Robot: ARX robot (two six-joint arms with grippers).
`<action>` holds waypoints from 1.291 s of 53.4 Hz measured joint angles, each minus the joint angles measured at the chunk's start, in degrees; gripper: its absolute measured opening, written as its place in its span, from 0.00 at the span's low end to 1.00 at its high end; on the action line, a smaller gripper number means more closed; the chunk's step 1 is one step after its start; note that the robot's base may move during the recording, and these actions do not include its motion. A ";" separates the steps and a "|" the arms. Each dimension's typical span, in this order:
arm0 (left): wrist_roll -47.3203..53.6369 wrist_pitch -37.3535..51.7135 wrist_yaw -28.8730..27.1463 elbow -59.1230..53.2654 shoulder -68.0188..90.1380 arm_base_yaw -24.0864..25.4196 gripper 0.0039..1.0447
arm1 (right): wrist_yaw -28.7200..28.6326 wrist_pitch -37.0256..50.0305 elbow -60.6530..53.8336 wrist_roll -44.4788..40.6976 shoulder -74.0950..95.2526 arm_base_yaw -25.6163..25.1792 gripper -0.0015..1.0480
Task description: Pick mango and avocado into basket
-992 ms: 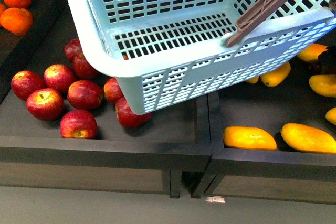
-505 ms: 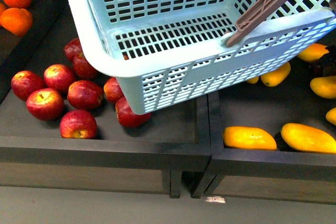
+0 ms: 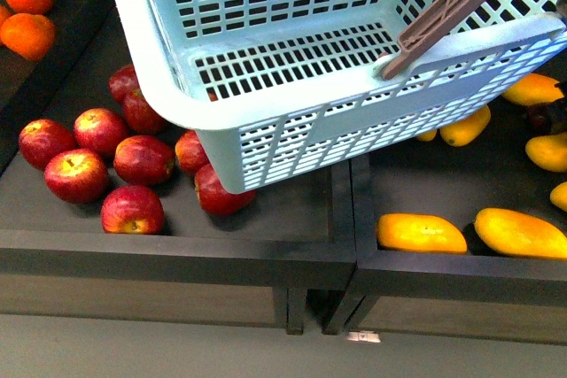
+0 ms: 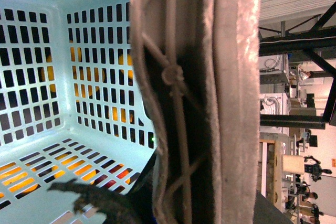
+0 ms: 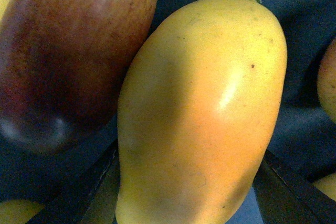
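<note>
We see red apples [image 3: 133, 210] clustered in the left dark tray [image 3: 177, 245], several touching one another. Orange fruits [image 3: 27, 34] lie in a separate compartment further back on the left. A second dark tray [image 3: 461, 270] adjoins on the right. Below, a small white tag [image 3: 363, 336] shows on the grey floor [image 3: 133, 347].

Right wrist view: two matte black fingers [image 5: 296, 184], ridged and uneven-edged, tapering toward the tips. Front view: the right arm [image 3: 556, 108] appears only as a dark, blurred shape at the frame's edge.
</note>
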 joint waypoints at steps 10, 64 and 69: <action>0.00 0.00 0.00 0.00 0.00 0.00 0.14 | -2.99 7.96 -11.72 -4.00 -9.84 -1.44 0.58; 0.00 0.00 0.00 0.00 0.00 0.00 0.14 | -17.29 27.02 -60.63 -32.61 -72.85 8.35 0.58; 0.00 0.00 0.00 0.00 0.00 0.00 0.14 | -16.39 27.63 -59.39 -32.48 -71.84 11.06 0.58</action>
